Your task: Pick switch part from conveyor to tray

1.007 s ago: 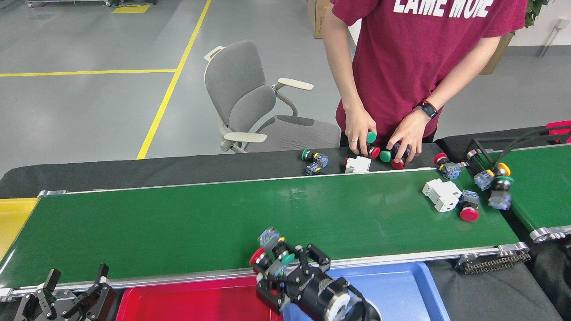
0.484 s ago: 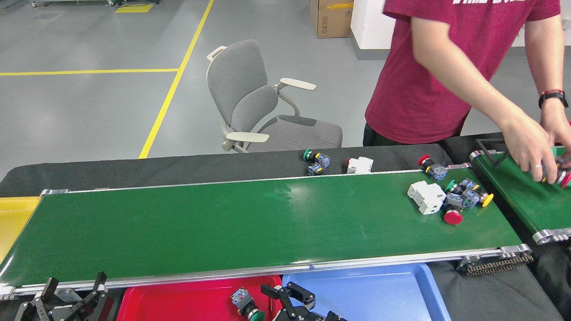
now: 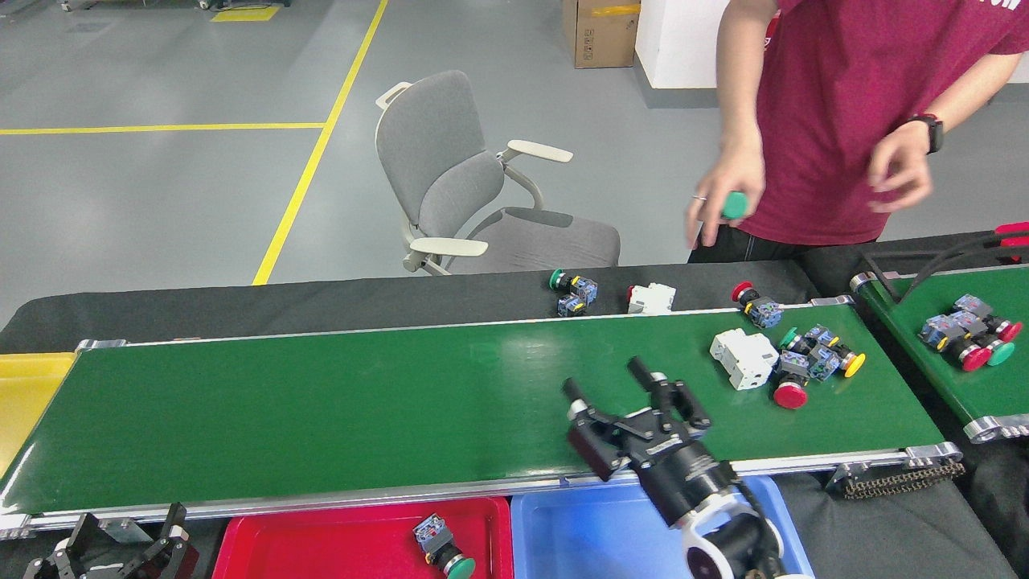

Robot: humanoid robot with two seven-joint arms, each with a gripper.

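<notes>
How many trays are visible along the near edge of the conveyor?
3: red tray at bottom centre, blue tray right beside it, yellow tray at the conveyor's left end. All are cut off by the frame.

A cluster of switch parts lies toward the right end of the conveyor; a second belt stands right of it, carrying more parts; 2 trays sit before the conveyor, the left tray holding 1 switch, the right tray beside it.

I saw bright, even overhead lighting with soft shadows. A pale sheen lay on the conveyor. The person's hands and my right gripper showed motion blur; everything else stayed sharp.
</notes>
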